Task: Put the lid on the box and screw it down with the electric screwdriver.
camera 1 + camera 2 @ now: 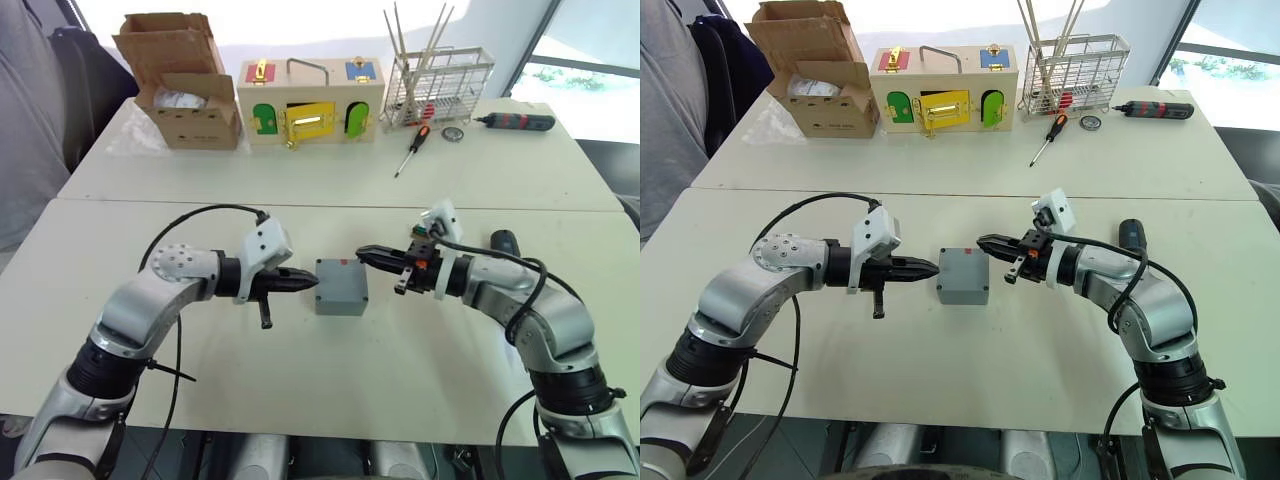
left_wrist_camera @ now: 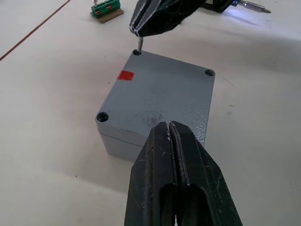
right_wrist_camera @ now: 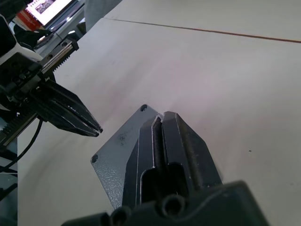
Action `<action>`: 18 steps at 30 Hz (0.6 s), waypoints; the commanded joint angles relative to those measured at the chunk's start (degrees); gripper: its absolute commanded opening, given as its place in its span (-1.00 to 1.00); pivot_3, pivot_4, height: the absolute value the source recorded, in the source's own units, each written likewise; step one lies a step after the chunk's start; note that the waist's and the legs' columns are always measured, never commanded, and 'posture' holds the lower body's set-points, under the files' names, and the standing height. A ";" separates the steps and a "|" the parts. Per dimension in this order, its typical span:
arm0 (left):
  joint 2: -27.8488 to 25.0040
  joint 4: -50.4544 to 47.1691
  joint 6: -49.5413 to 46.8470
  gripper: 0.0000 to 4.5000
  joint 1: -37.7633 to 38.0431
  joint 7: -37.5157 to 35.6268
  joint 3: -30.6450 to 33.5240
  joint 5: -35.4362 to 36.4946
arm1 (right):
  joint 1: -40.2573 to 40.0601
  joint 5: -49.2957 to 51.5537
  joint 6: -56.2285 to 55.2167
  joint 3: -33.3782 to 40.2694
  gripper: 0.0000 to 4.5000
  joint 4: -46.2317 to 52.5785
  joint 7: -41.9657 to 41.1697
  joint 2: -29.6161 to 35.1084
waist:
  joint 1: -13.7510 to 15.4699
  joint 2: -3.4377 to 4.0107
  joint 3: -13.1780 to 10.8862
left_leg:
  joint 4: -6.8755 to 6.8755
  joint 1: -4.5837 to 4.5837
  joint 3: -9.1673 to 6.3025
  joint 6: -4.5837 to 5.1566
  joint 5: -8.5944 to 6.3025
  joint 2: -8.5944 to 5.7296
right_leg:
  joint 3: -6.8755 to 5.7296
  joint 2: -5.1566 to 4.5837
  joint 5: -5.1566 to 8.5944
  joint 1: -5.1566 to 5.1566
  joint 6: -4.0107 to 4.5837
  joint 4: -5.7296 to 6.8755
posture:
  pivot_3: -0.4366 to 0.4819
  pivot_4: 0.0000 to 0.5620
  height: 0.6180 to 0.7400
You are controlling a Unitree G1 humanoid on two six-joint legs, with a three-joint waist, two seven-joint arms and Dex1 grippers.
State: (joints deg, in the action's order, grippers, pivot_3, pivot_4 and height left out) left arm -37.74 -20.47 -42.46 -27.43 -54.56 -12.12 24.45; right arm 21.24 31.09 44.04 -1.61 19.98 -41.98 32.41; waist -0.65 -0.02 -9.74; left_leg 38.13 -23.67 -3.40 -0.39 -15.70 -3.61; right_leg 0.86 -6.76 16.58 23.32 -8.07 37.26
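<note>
Grey lid [image 2: 160, 94] flat on box [image 1: 341, 290] | both grippers' fingers closed, left empty, right holding a thin screw | screwdriver [image 1: 1129, 236] axis front-back

bright, even daylight from windows at the upper right and top of the frame, blown out to white glare there. shadows on the pale counter [image 1: 330, 380] are soft and faint. in the wrist views the near pincer [image 2: 173, 136] is slightly soft; a bluish glow shows at the upper right.
</note>
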 commanded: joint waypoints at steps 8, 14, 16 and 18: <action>-0.10 -1.69 0.27 -1.00 -0.20 0.43 1.13 0.67 | -0.60 -0.65 -1.74 0.66 -0.99 0.43 -0.35 0.54 | -0.01 0.00 0.00 | 0.00 0.00 0.00 0.00 0.00 0.00 | 0.00 0.00 0.00 0.00 0.00 0.00 | -0.05 -0.47 0.92; 0.35 -1.21 0.65 -1.00 -0.56 0.51 0.76 0.37 | -1.09 -1.74 -2.34 0.53 -0.99 -0.34 0.08 0.45 | 0.00 0.00 0.00 | 0.00 0.00 0.00 0.00 0.00 0.00 | 0.00 0.00 0.00 0.00 0.00 0.00 | -0.05 -0.47 0.92; 0.40 -1.13 0.69 -1.00 -0.56 0.59 0.75 0.28 | -1.19 -1.97 -2.42 0.54 -0.99 -0.56 0.10 0.46 | -0.01 0.00 0.00 | 0.00 0.00 0.00 0.00 0.00 0.00 | 0.00 0.00 0.00 0.00 0.00 0.00 | -0.05 -0.47 0.92; 0.37 -1.23 0.62 -1.00 -0.48 0.67 0.85 0.30 | -1.27 -2.10 -2.45 0.53 -0.99 -0.77 0.09 0.44 | -0.01 0.00 0.00 | 0.00 0.00 0.00 0.00 0.00 0.00 | -0.01 0.00 0.00 0.00 0.00 0.00 | -0.05 -0.47 0.92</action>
State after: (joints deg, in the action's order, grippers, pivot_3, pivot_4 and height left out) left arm -37.40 -20.46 -42.80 -27.40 -53.93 -12.19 24.41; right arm 19.91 29.18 42.86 -1.62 18.26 -41.91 32.58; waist -0.66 -0.02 -9.74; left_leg 38.13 -23.67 -3.40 -0.39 -15.70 -3.61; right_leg 0.86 -6.75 16.58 23.32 -8.07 37.26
